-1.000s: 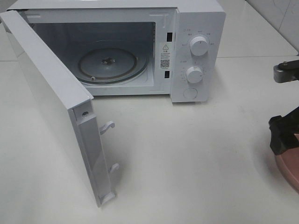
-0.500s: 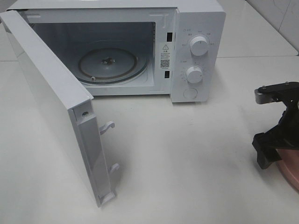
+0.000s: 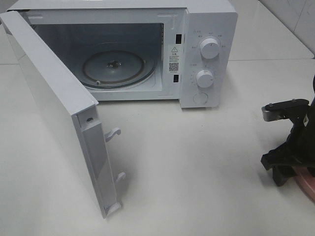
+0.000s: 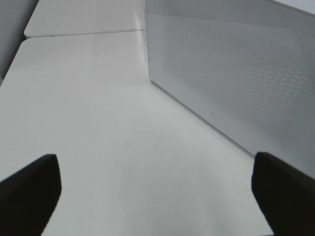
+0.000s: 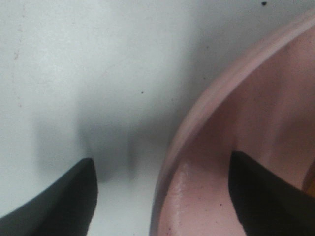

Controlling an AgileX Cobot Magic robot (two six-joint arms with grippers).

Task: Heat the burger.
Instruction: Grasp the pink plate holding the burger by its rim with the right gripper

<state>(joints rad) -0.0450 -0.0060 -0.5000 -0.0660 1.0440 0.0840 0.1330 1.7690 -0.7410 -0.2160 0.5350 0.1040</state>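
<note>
Though speckled, glossy white tabletop [image 3: 197,162]

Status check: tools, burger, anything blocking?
Left tool open, by microwave door. Right tool open, straddling pink plate rim. Burger barely in view. Door open, nothing seen blocking.

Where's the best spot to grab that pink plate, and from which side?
The rim, from above. The pink plate lies flat and wide, so only its thin raised lip fits between fingers. The right gripper straddles that lip, one finger inside, one outside.
</note>
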